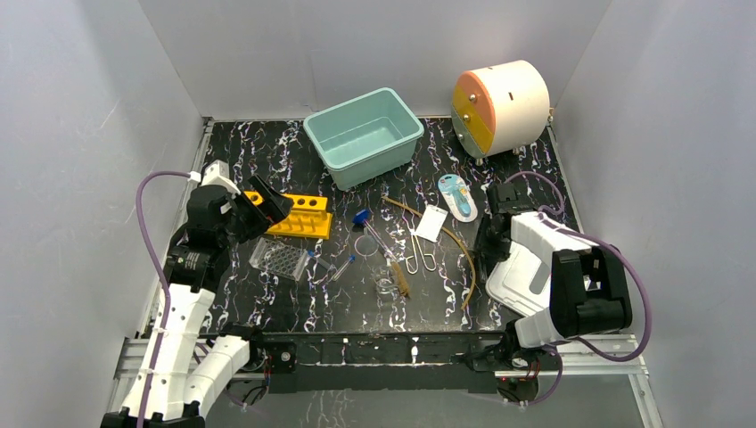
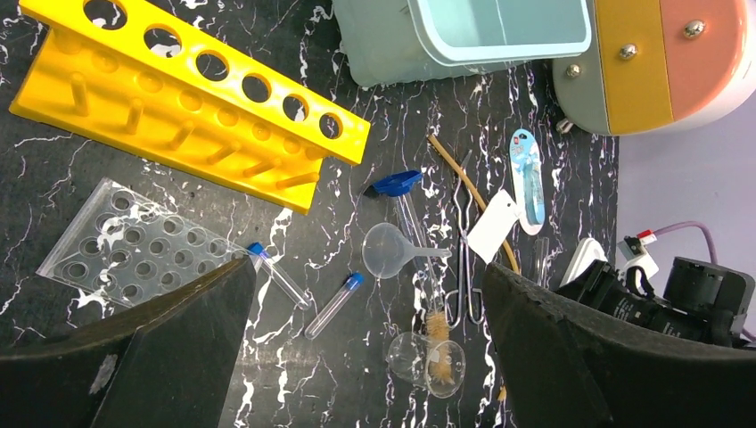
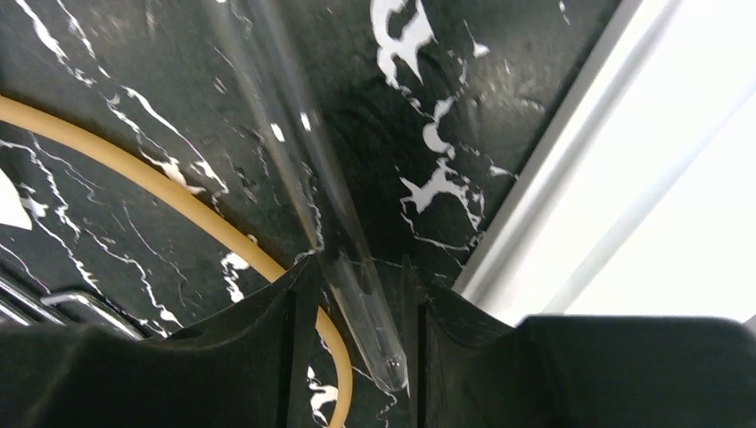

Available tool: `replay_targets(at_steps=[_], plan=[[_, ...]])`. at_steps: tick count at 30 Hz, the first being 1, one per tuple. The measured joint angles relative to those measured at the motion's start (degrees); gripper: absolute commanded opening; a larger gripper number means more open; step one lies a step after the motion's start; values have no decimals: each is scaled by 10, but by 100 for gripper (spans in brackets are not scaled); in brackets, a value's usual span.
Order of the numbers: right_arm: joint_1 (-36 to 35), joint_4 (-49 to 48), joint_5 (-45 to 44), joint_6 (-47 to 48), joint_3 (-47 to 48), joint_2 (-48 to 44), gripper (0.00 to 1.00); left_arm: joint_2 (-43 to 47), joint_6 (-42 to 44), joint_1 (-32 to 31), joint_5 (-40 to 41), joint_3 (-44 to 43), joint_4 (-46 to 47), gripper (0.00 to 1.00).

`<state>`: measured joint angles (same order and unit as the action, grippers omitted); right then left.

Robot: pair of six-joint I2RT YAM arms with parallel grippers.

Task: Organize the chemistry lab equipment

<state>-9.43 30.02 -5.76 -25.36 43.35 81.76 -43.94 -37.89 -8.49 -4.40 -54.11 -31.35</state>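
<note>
My right gripper (image 3: pixel 357 285) is low over the table's right side with a clear capless tube (image 3: pixel 294 169) lying slantwise between its jaws. The jaws stand narrow, with slim gaps still showing. Amber rubber tubing (image 3: pixel 160 183) curves just left of it. My left gripper (image 2: pixel 370 267) hangs wide open and holds nothing, above two blue-capped tubes (image 2: pixel 334 303), a clear funnel (image 2: pixel 388 250), and a brush (image 2: pixel 437 330) resting in a tipped small glass dish (image 2: pixel 419 357). The yellow tube rack (image 1: pixel 299 217) lies beside it. Wire clips (image 2: pixel 464 259) and a white card (image 2: pixel 492 225) sit mid-table.
A teal bin (image 1: pixel 364 135) stands at the back centre. A white drum with an orange and yellow face (image 1: pixel 499 107) is at the back right. A clear well plate (image 1: pixel 281 259) lies below the rack. A blue-and-white packet (image 1: pixel 457 196) lies near the right arm. A white plastic tray lies close to the right gripper.
</note>
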Motion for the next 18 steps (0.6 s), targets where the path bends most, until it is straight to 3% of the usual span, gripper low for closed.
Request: replay_targets(at_steps=[8, 13, 18], plan=[[-26, -7, -38, 2, 30, 40, 34, -6, -1, 0, -5, 0, 14, 98], [-27, -7, -44, 13, 42, 54, 23, -11, -9, 0, 2, 0, 17, 98], [-27, -7, -43, 20, 45, 56, 19, -11, -2, 0, -6, 0, 26, 98]])
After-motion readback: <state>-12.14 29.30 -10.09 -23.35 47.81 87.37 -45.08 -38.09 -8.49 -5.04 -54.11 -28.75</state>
